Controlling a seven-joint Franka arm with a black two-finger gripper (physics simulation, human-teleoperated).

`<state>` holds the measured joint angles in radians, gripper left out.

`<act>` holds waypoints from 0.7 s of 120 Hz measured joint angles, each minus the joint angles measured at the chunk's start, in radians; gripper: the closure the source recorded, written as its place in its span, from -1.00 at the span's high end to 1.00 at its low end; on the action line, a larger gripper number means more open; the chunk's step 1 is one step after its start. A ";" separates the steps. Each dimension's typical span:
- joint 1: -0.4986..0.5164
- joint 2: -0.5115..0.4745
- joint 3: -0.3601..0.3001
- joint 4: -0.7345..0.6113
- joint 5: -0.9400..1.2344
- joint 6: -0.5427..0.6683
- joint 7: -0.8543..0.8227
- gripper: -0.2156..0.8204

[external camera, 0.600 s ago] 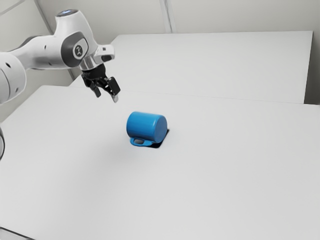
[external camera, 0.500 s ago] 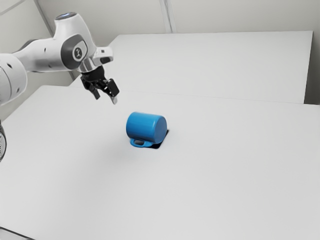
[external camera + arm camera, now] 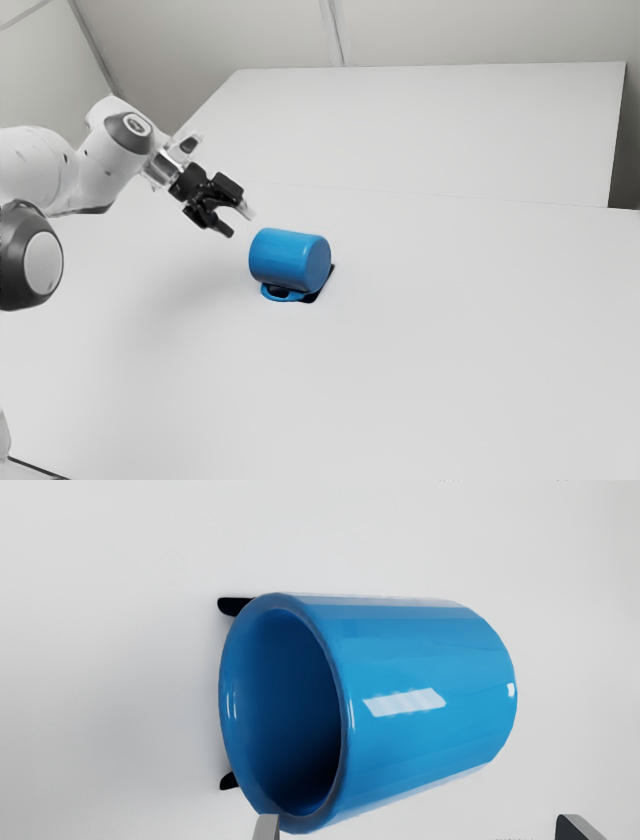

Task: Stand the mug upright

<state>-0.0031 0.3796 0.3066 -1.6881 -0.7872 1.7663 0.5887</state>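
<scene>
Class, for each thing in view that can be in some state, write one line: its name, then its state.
Mug: lying on its side, mouth toward the end effector.
Handle: attached, low on the mug, near the table.
End effector: open, fingers apart, not gripping the mug.
Black patch: partly covered by the mug.

The blue mug (image 3: 285,258) lies on its side on the white worktop (image 3: 420,350), closed end toward the exterior view's right. Its handle (image 3: 283,297) sits low on its near side. A black patch (image 3: 309,298), perhaps a thin mat, peeks from under it. Near the mug's other end hangs the pincer (image 3: 240,224), fingers spread, apart from it.
</scene>
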 joint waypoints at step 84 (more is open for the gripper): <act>0.031 0.133 0.000 -0.016 -0.293 -0.139 0.232 0.58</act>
<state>0.0276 0.5127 0.3070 -1.7039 -1.0802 1.6271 0.8209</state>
